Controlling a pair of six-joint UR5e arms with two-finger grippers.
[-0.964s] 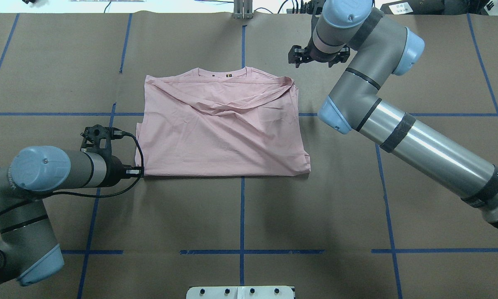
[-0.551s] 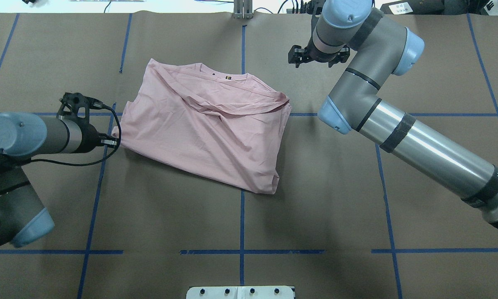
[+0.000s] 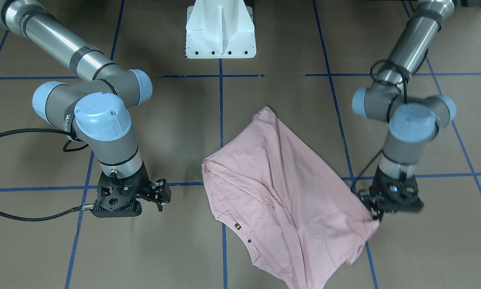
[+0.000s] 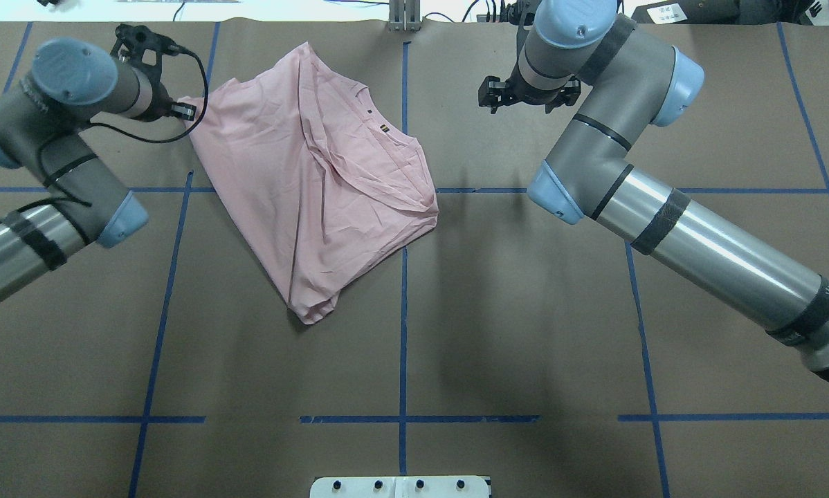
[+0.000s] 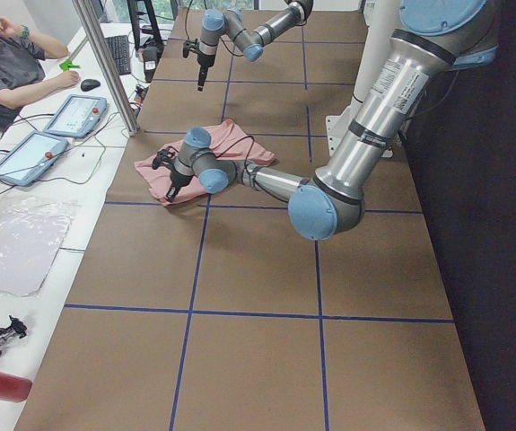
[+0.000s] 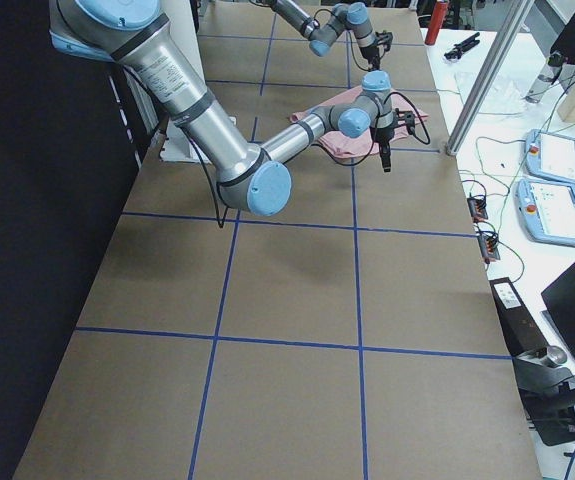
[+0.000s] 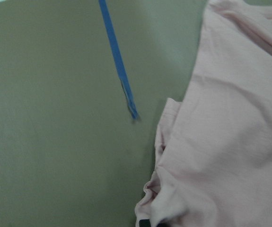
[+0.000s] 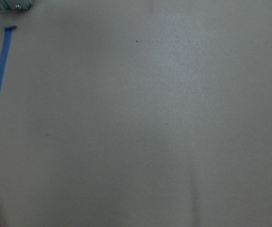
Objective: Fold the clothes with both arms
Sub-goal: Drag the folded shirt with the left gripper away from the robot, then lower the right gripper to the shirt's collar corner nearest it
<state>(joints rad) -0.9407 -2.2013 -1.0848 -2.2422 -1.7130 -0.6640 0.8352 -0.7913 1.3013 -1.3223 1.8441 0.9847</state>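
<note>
One pink T-shirt (image 4: 317,187) lies skewed, creased, flat on table (image 4: 525,332), at far side from white pedestal base (image 4: 401,486), mostly left of base's centre tape line (image 4: 403,360)
Collar (image 4: 380,123) on shirt edge away from base
Far-left shirt corner pinched in left fingers (image 4: 185,111), closed tight, cloth bunched at tips
The right fingers (image 3: 163,192) spread apart, empty, low over bare table, far from base, right of tape line, well apart from shirt

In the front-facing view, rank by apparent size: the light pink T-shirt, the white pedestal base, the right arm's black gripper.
Largest: light pink T-shirt.
Then: white pedestal base, partly cropped at the top.
Smallest: right arm's black gripper.
</note>
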